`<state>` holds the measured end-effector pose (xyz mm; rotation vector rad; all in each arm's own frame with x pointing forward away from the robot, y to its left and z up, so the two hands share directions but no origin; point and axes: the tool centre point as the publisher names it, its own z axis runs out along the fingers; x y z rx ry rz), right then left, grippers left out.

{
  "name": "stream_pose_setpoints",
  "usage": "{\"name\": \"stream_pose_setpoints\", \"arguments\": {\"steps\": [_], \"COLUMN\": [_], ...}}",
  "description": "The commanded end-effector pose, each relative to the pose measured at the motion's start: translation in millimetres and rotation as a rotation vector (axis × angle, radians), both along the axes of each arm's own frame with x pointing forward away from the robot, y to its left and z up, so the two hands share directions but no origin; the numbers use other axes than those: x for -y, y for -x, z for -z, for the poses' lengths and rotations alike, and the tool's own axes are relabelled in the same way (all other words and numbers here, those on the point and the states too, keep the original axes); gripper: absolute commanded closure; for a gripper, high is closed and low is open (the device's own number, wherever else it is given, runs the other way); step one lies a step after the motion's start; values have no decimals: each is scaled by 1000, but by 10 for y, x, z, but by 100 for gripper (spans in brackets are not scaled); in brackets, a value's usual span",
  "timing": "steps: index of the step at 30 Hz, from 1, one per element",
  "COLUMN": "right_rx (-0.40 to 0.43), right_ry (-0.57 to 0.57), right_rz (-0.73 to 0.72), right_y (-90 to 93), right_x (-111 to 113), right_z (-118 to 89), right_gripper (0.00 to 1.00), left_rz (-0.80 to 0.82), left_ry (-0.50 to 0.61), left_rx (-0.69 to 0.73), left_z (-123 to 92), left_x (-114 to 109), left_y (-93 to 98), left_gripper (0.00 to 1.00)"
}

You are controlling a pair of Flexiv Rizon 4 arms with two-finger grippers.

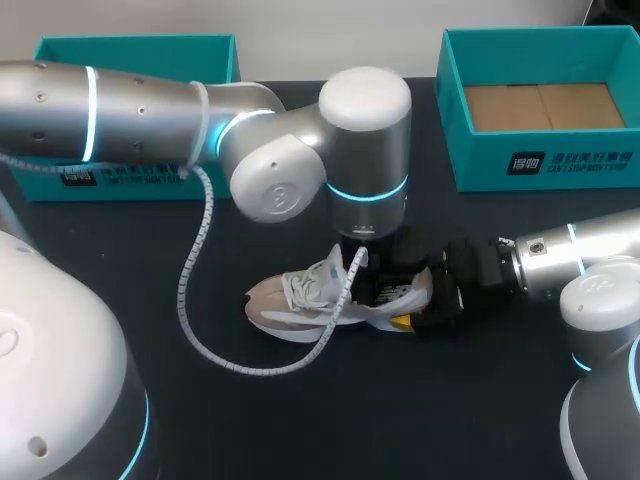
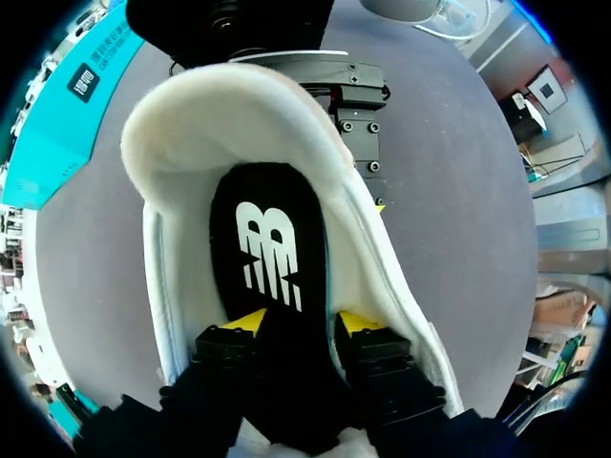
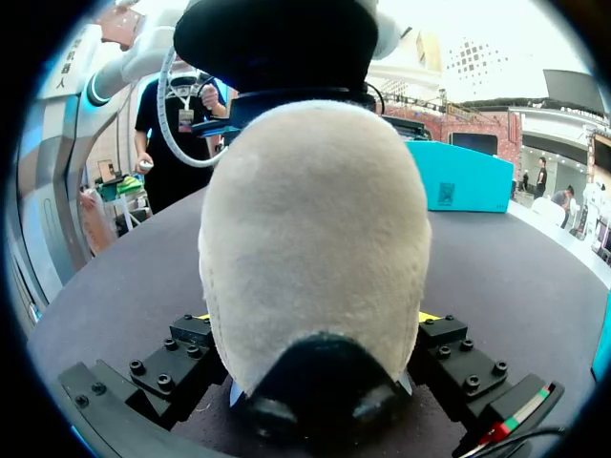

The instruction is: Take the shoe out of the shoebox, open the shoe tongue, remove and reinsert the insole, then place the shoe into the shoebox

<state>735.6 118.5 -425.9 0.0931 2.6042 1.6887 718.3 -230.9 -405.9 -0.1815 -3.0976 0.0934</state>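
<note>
A beige and white shoe (image 1: 300,300) lies on its sole on the black table, toe toward my left side. My left gripper (image 2: 302,324) reaches down into the shoe's opening. Its yellow fingertips (image 2: 246,320) stand apart over the black insole (image 2: 272,239) with the white logo, and the gripper is open. My right gripper (image 1: 425,305) comes in level from the right and is shut on the shoe's heel (image 3: 315,248). That heel fills the space between its fingers (image 3: 191,334).
An open teal shoebox (image 1: 540,160) with a cardboard floor stands at the back right. A second teal box (image 1: 130,50) sits at the back left, partly behind my left arm. A white coiled cable (image 1: 195,290) hangs in a loop from that arm to its wrist, above the table.
</note>
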Motion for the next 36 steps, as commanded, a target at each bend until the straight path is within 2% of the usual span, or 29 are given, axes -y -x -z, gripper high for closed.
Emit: {"name": "stream_pose_setpoints", "arguments": {"steps": [1, 16, 22, 36], "right_rx": [-1, -1, -1, -1], "right_ry": [3, 3, 3, 3], "right_rz": [2, 2, 2, 2], "right_y": [-6, -6, -6, -6], "right_x": [3, 3, 3, 3], "right_z": [5, 5, 5, 5], "right_gripper": [100, 100, 100, 100], "left_rz": [-25, -86, -80, -78], "left_ry": [13, 54, 44, 102], "left_rx": [-3, -84, -128, -184], "left_z": [81, -288, -375, -645], "left_x": [-56, -177, -218, -361], "left_y": [-36, -223, -210, -127], "left_gripper": [100, 100, 100, 100]}}
